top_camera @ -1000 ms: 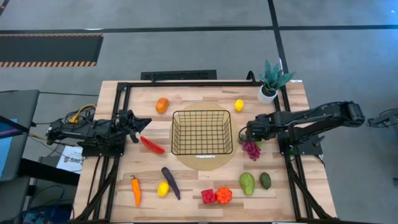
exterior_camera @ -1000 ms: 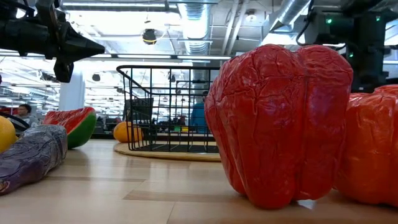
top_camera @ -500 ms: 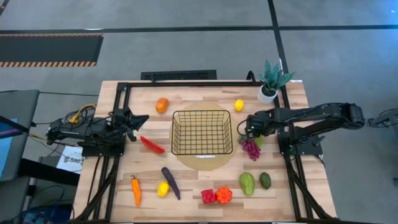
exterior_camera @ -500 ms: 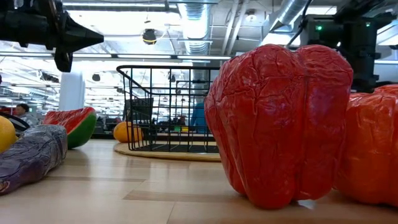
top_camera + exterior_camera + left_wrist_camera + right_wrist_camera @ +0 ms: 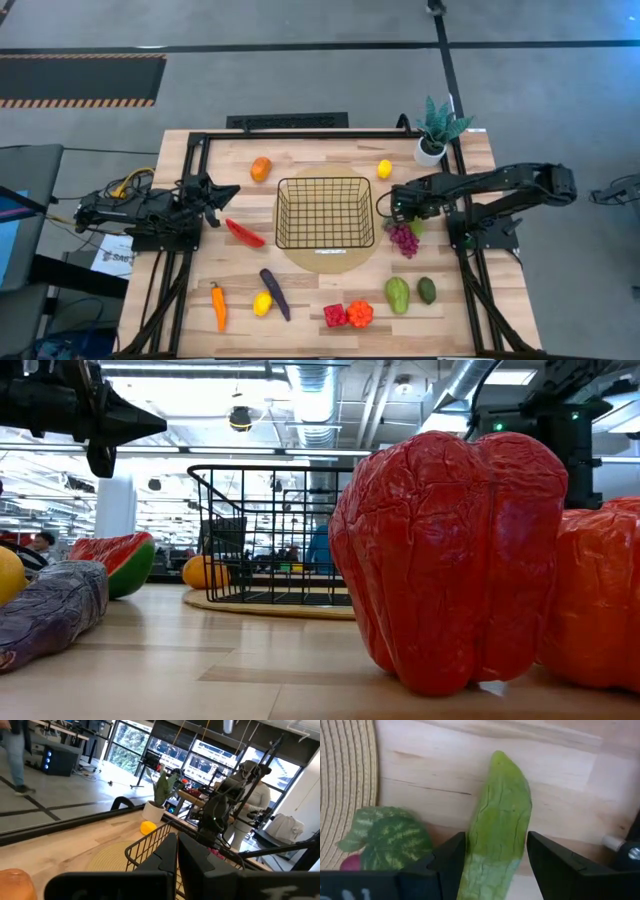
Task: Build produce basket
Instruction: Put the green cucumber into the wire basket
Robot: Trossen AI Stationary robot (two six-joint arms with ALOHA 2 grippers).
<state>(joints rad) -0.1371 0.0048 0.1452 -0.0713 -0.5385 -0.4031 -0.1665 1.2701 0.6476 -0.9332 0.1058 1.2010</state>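
High view: right gripper [image 5: 396, 206] sits low between black wire-grid basket [image 5: 325, 212] on its round tan mat [image 5: 328, 262] and purple grape bunch [image 5: 404, 240]; left gripper [image 5: 222, 195] waits shut at the table's left side. Right wrist view: fingers [image 5: 451, 860] straddle a long green leaf-like piece [image 5: 499, 837], parted, not clearly clamping. Risk as I judge it: leaf slips or grapes drag, snagging the basket rim.

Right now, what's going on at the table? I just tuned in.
The right claw sits just right of the basket, above the grapes, with its fingers on either side of a green vegetable; whether it grips it is unclear. The left claw is shut, holds nothing and waits left of the basket near the watermelon slice. The basket looks empty, and the other produce lies on the table.
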